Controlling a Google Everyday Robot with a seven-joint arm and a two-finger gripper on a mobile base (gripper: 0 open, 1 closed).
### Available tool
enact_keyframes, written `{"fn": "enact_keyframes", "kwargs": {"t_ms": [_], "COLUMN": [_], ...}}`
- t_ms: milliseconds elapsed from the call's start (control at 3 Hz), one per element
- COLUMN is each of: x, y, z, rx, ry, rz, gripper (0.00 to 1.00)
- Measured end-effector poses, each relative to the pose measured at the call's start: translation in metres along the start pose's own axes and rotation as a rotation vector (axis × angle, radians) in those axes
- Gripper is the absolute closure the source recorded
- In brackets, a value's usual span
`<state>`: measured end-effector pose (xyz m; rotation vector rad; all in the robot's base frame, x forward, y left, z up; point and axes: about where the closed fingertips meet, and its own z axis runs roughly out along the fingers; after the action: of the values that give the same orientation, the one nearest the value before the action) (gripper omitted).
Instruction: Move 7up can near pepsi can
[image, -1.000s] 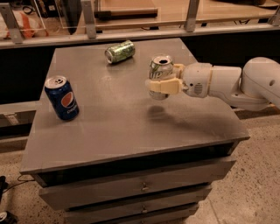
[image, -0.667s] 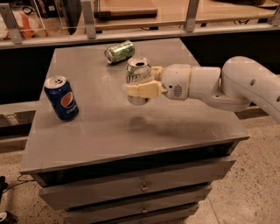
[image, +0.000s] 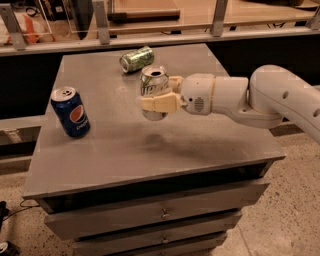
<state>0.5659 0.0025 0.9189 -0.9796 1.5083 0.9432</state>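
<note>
Far left: the pepsi can (image: 71, 111) stands upright on the grey counter (image: 100, 155), near its left edge.

Centre rear: an all-green can (image: 136, 58) lies on its side towards the back of the counter. It is not part of the task.

Centre: the 7up can (image: 152, 82) is upright and held in the air. Its shadow falls on the counter below and in front of it, so it appears clear of the surface. It is well apart from the pepsi can, with bare counter between them.

Centre right: the gripper (image: 161, 95) pinches the 7up can across its body, one finger crossing the front at mid-height and the other behind. The white arm (image: 280, 97) reaches in from the right.

Handling assessment: the can is judged light, thin-walled and smooth, so it is liable to dent under hard pressure and to slip under weak pressure. The mid-body hold on the cylindrical wall looks appropriate. The can should be kept upright and set down flat, just beside the pepsi can without knocking it.
</note>
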Motion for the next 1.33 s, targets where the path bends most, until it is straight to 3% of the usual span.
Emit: {"fn": "enact_keyframes", "kwargs": {"t_ms": [667,1333], "x": [-0.005,0.002], "y": [0.011,0.028], "z": [0.059,0.108], "rx": [-0.071,-0.154], "ry": [-0.051,-0.030], "rz": [-0.016,-0.064], "gripper": [1.00,1.00]}}
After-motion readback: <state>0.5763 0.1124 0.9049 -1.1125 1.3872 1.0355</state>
